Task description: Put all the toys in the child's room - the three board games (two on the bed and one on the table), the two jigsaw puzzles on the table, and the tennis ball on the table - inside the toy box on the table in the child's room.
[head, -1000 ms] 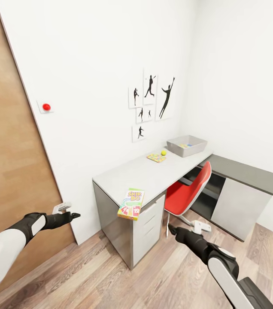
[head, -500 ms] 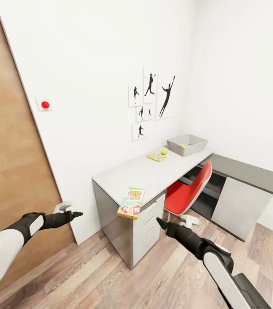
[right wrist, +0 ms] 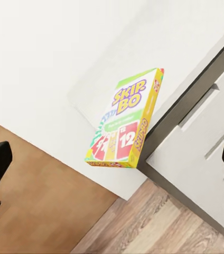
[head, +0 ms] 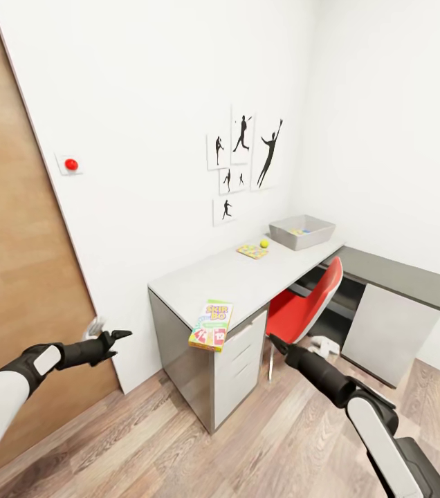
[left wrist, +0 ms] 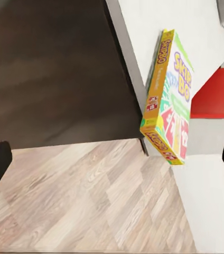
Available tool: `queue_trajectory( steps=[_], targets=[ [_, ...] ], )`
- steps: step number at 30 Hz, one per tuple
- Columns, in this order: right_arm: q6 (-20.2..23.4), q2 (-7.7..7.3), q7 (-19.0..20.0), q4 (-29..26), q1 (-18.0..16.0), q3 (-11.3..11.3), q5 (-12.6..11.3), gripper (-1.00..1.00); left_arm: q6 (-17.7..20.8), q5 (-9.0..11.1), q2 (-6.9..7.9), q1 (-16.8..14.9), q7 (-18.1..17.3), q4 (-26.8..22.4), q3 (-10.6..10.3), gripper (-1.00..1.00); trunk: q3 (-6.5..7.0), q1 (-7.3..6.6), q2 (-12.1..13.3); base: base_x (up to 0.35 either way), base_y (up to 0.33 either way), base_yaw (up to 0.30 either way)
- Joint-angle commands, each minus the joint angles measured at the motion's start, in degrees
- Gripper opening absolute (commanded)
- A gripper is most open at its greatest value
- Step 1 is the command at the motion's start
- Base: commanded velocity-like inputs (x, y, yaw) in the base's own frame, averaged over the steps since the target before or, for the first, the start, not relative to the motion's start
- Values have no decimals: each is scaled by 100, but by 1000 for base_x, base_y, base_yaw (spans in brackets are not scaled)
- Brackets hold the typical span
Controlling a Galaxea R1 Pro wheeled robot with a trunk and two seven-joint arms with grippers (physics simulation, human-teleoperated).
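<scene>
wood-plank floor [head: 248, 449] ran under a long light grey bench [head: 248, 277] with a smooth matt top, a dark frame and a white three-drawer unit [head: 241, 366]. the skip-bo box [head: 211, 325], a flat glossy card box with yellow edges and green-and-red print, lay at the near front edge of the bench, one end hanging out past the edge above the drawers. far along the bench the small puzzle mat [head: 252, 252] lay flat with the tennis ball [head: 264, 243] just beside it, and the toy box [head: 301, 232], a grey bin with sloping sides and a thick rim, sat at the far end with coloured pieces inside. a red chair [head: 303, 311] was tucked under the middle. the left gripper [head: 113, 337] hung near the wooden door [head: 19, 277], jaws wide; the right gripper [head: 275, 342] hung over open floor by the drawers, jaws also wide, both clear of the box
</scene>
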Motion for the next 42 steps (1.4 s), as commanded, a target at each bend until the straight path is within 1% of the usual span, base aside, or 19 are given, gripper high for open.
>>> queue_trajectory(
  steps=[1,2,3,4,5,6,8,12,18,24,27,30,33,42],
  targets=[
    [8,-1,94,-6,-1,-23,-35,100,148,116,4,34,-6,0,42,100,-26,24,-48,0,0,0],
    [3,0,179,-6,1,-41,-37,100,215,238,5,87,-3,0,45,100,-44,45,-88,0,0,0],
    [2,0,209,-6,2,-45,-35,100,237,300,5,115,-1,0,46,100,-62,67,-128,0,0,0],
    [-1,2,251,-6,5,-47,-33,100,273,427,4,156,-2,0,48,100,-80,89,-168,0,0,0],
    [-1,4,264,-6,5,-45,-33,100,285,490,3,172,-2,0,49,100,-98,111,-208,0,0,0],
    [-2,7,282,-6,7,-40,-30,100,297,603,0,198,1,0,50,100,-116,133,-248,0,0,0],
    [-2,16,290,-4,4,-28,-17,100,302,717,-3,224,6,1,51,100,-152,177,-329,0,0,0],
    [3,40,298,1,1,-19,7,100,327,838,1,255,-27,1,51,100,-224,265,-489,0,0,0],
    [3,48,300,3,0,-19,16,100,345,878,-6,269,-129,1,52,100,-332,397,-730,0,0,0],
    [-2,71,306,18,0,-13,14,100,341,882,-10,271,-149,1,52,100,-439,529,-970,0,0,0],
    [1,120,311,21,0,-11,14,100,339,882,-15,272,-151,1,52,100,-493,595,-1091,0,0,0],
    [3,212,320,32,0,-19,19,100,332,882,-23,272,-151,1,52,100,-547,660,-1211,0,0,0],
    [0,253,329,36,0,-24,21,100,330,882,-24,272,-152,1,52,100,-601,726,-1331,0,0,0],
    [-4,284,336,38,0,-19,26,100,326,875,-24,272,-152,1,52,100,-762,924,-1692,0,0,0]
  ],
)
